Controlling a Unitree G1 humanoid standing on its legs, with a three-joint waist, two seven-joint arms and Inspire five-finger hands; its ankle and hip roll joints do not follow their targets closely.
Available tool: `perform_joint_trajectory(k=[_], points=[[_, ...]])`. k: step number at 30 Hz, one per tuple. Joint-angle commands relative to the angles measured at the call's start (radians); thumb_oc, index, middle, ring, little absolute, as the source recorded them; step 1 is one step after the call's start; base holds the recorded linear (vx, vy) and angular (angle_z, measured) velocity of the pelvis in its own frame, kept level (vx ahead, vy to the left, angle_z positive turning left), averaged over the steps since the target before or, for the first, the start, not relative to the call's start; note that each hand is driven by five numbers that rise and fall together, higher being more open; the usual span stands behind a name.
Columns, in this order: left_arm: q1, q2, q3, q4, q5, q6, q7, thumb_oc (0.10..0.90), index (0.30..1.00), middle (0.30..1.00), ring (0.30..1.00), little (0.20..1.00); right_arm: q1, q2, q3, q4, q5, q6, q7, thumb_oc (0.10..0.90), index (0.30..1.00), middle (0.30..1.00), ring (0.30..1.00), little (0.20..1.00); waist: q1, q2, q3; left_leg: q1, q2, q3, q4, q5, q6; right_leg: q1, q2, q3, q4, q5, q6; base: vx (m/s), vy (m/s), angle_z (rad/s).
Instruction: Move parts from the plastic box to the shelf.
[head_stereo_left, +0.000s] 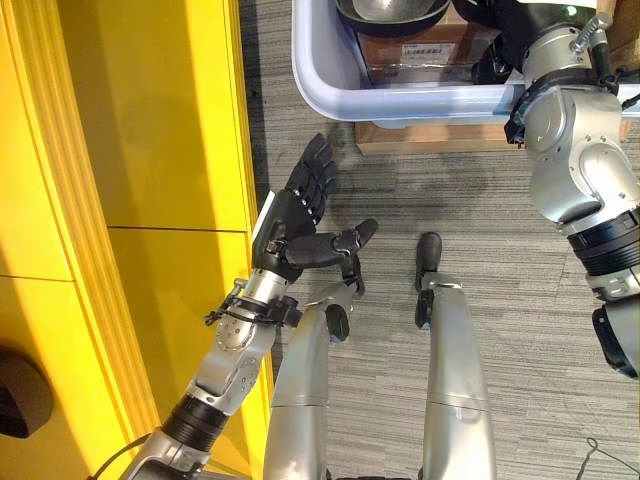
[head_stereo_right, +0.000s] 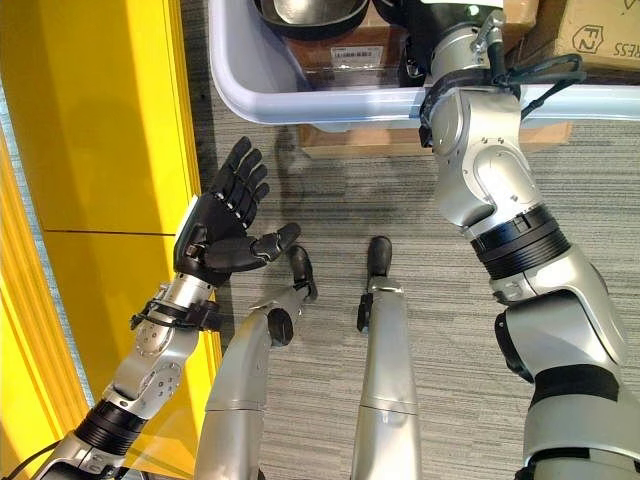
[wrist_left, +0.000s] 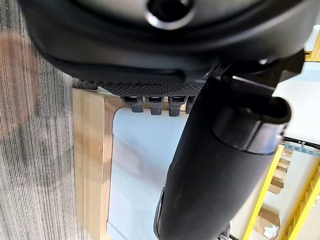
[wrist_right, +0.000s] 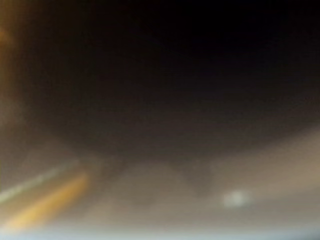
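Left hand (head_stereo_right: 222, 225) raised beside yellow shelf (head_stereo_right: 90, 120), palm inward, fingers straight and spread, holding nothing. Right hand reaching down into plastic box (head_stereo_right: 250, 85) ahead of the left fingertips; fingers hidden, state unreadable. Box's long axis crosswise, a metal bowl (head_stereo_right: 310, 12) inside.

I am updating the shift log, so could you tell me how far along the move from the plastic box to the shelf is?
Early, it seems. A dark object shows on the yellow shelf. The left hand hangs open and empty beside it. The right arm reaches into the plastic box, its hand hidden there. A metal bowl and a cardboard carton remain inside.
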Motion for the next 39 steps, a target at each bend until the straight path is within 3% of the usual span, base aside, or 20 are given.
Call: perform_joint_trajectory(k=[1,2,3,4,6,9,10,11,12,13,29,33,39], points=[[-0.004,0.006,0.044,-0.106,0.028,-0.047,-0.041,0.900,1.000,1.000,1.000,1.000,0.060,-0.010,0.041,0.132,0.128,0.043,-0.001,0.900,1.000,1.000,1.000,1.000,-0.010,0.090,0.007,0.039,-0.001,-0.070,-0.028,-0.081,-0.072,0.018,0.031,0.052,-0.023,-0.069,0.058,0.00,0.000,0.00],[-0.007,0.004,0.044,-0.105,0.028,-0.044,-0.039,0.900,1.000,1.000,1.000,1.000,0.062,-0.004,0.036,0.140,0.137,0.036,0.000,0.900,1.000,1.000,1.000,1.000,-0.010,0.090,0.007,0.039,-0.001,-0.070,-0.028,-0.081,-0.071,0.018,0.031,0.052,-0.022,-0.070,0.058,0.00,0.000,0.00],[-0.012,0.001,0.048,-0.105,0.028,-0.040,-0.036,0.900,1.000,1.000,1.000,1.000,0.064,0.004,0.026,0.143,0.165,0.028,0.006,0.675,0.684,0.684,0.684,0.684,-0.010,0.090,0.007,0.039,-0.001,-0.070,-0.027,-0.082,-0.073,0.016,0.032,0.052,-0.021,-0.071,0.058,0.00,0.000,0.00],[-0.019,0.000,0.049,-0.105,0.027,-0.034,-0.035,0.900,1.000,1.000,1.000,1.000,0.068,0.014,0.018,0.148,0.161,0.032,0.012,0.765,0.811,0.811,0.811,0.811,-0.011,0.090,0.007,0.042,-0.001,-0.069,-0.029,-0.081,-0.073,0.019,0.032,0.051,-0.022,-0.071,0.057,0.00,0.000,0.00],[-0.024,-0.002,0.051,-0.101,0.028,-0.031,-0.038,0.900,1.000,1.000,1.000,1.000,0.071,0.019,0.012,0.161,0.156,0.028,0.014,0.869,0.956,0.956,0.956,0.956,-0.011,0.090,0.007,0.042,-0.001,-0.070,-0.030,-0.081,-0.073,0.020,0.033,0.051,-0.023,-0.071,0.056,0.00,0.000,0.00],[-0.030,-0.007,0.050,-0.096,0.031,-0.028,-0.038,0.900,1.000,1.000,1.000,1.000,0.070,0.024,0.011,0.172,0.164,0.025,0.007,0.820,0.887,0.887,0.887,0.887,-0.011,0.089,0.007,0.043,0.000,-0.069,-0.031,-0.080,-0.074,0.022,0.033,0.050,-0.025,-0.071,0.056,0.00,0.000,0.00],[-0.033,-0.007,0.050,-0.095,0.031,-0.026,-0.037,0.900,1.000,1.000,1.000,1.000,0.068,0.026,0.011,0.177,0.165,0.024,0.008,0.759,0.802,0.802,0.802,0.802,-0.011,0.089,0.007,0.044,-0.001,-0.070,-0.032,-0.079,-0.074,0.023,0.034,0.050,-0.025,-0.071,0.056,0.00,0.000,0.00],[-0.040,-0.010,0.051,-0.090,0.030,-0.022,-0.034,0.900,1.000,1.000,1.000,1.000,0.065,0.030,0.012,0.188,0.168,0.022,0.009,0.618,0.605,0.605,0.605,0.605,-0.012,0.088,0.007,0.045,0.000,-0.069,-0.033,-0.078,-0.075,0.024,0.034,0.049,-0.027,-0.070,0.056,0.00,0.000,0.00],[-0.040,-0.010,0.052,-0.090,0.031,-0.021,-0.034,0.900,1.000,1.000,1.000,1.000,0.065,0.030,0.012,0.188,0.169,0.023,0.009,0.569,0.536,0.536,0.536,0.536,-0.012,0.088,0.007,0.045,0.001,-0.069,-0.033,-0.078,-0.075,0.024,0.034,0.050,-0.027,-0.070,0.056,0.00,0.000,0.00],[-0.043,-0.009,0.051,-0.091,0.034,-0.018,-0.032,0.900,1.000,1.000,1.000,1.000,0.062,0.032,0.013,0.192,0.175,0.026,0.022,0.400,0.300,0.300,0.300,0.300,-0.011,0.088,0.007,0.047,-0.001,-0.070,-0.035,-0.078,-0.076,0.026,0.034,0.049,-0.028,-0.070,0.057,0.00,0.000,0.00],[-0.067,-0.012,0.043,-0.071,0.039,-0.027,-0.024,0.900,1.000,1.000,1.000,1.000,0.050,0.035,0.021,0.251,0.149,0.017,-0.020,0.400,0.300,0.300,0.300,0.300,-0.016,0.083,0.007,0.056,0.003,-0.068,-0.047,-0.074,-0.079,0.038,0.036,0.044,-0.051,-0.061,0.060,0.00,0.000,0.00],[-0.069,-0.013,0.041,-0.068,0.040,-0.038,-0.028,0.900,1.000,1.000,1.000,1.000,0.052,0.038,0.020,0.268,0.138,-0.012,-0.046,0.400,0.300,0.300,0.300,0.300,-0.017,0.083,0.007,0.069,0.003,-0.066,-0.058,-0.071,-0.081,0.053,0.037,0.042,-0.066,-0.057,0.061,-0.01,-0.003,-0.01],[-0.072,-0.013,0.052,-0.083,0.036,-0.046,-0.034,0.900,1.000,1.000,1.000,1.000,0.064,0.043,0.010,0.233,0.138,-0.126,-0.131,0.400,0.300,0.300,0.300,0.300,-0.022,0.081,0.007,0.080,0.006,-0.051,-0.095,-0.035,-0.077,0.067,0.042,0.034,-0.116,-0.020,0.057,-0.03,-0.001,-0.01]])
